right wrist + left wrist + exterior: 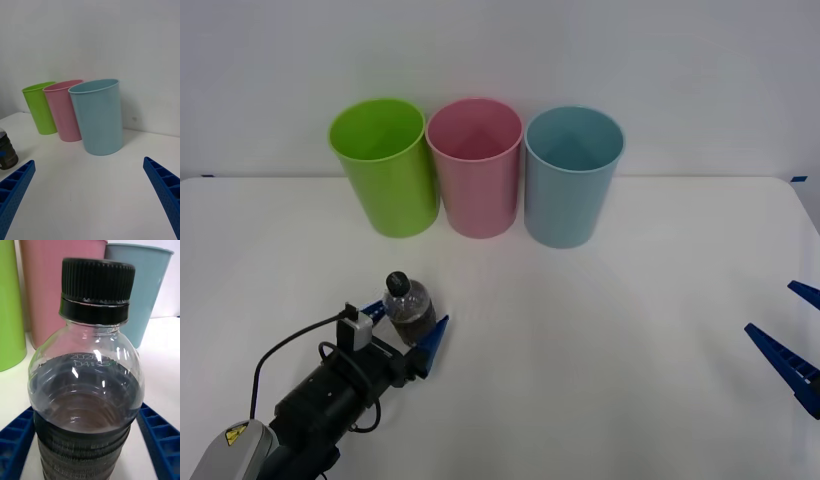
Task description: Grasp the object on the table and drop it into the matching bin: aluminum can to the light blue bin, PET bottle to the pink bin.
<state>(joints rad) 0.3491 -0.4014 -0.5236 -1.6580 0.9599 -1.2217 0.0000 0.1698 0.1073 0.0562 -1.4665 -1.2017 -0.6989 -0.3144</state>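
PET bottle point(86, 390) upright between fingers of open left end effector point(408, 335), on table point(600, 340)

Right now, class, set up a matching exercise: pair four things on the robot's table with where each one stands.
Things:
1. PET bottle
2. pink bin
3. light blue bin
4. right tool

Places:
A. middle of the row of three bins
B. near the table's right edge, open, holding nothing
C. between the left tool's blue fingers
D. right end of the row of bins

Pairs: 1-C, 2-A, 3-D, 4-B
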